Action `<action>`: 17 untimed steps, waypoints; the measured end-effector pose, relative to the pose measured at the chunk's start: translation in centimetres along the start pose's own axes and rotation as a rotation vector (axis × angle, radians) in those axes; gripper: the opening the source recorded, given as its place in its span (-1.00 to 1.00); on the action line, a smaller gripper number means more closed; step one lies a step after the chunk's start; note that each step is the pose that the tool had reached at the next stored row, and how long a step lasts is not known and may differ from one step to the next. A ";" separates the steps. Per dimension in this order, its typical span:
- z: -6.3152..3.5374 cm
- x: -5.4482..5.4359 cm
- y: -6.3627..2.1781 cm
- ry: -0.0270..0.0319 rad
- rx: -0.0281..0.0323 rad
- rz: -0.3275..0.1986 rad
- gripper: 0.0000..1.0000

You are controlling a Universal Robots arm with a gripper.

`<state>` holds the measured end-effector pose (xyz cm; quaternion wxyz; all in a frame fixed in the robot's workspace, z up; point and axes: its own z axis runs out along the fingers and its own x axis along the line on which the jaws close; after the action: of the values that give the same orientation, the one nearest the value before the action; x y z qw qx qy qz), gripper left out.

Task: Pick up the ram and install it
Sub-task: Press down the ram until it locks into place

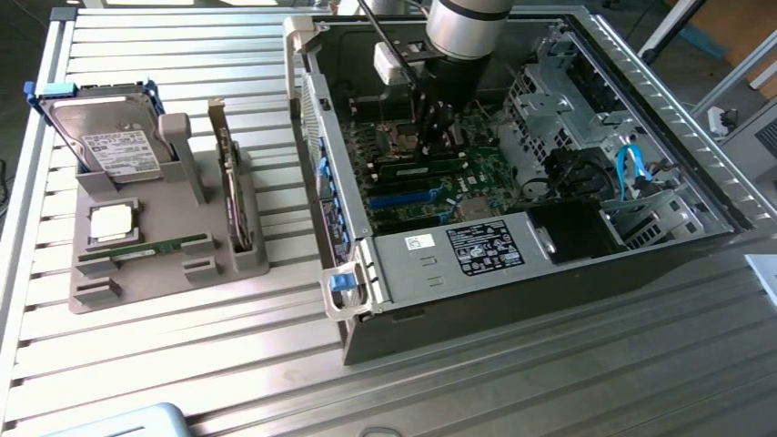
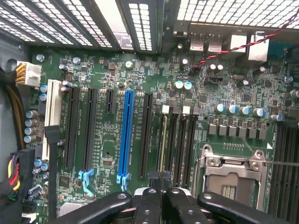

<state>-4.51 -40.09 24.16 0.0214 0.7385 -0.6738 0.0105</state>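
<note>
Green motherboard [image 2: 154, 84], blue slot [image 2: 125, 133], empty socket [image 2: 232, 175]

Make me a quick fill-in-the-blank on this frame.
1. The gripper hangs inside the open PC ___.
2. Its jaws are ___.
3. The longest slot on the motherboard is coloured ___.
4. On the grey holder outside, a green ___ lies flat by the silver chip.

Answers: case; shut; blue; ram

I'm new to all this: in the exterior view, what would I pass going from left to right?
Hard drive in the grey holder, upright expansion card, open computer case, the arm's fingers over the motherboard, blue cable.
</note>
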 end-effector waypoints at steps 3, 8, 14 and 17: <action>0.29 0.0 0.00 0.0000 0.0002 0.000 -0.79; 0.67 0.0 -0.01 -0.0001 0.0004 0.000 -0.79; 0.99 0.0 -0.01 0.0004 0.0001 0.000 -0.79; 1.04 0.0 -0.01 0.0003 0.0002 0.000 -0.79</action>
<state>-4.52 -40.11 23.12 0.0215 0.7385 -0.6738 0.0106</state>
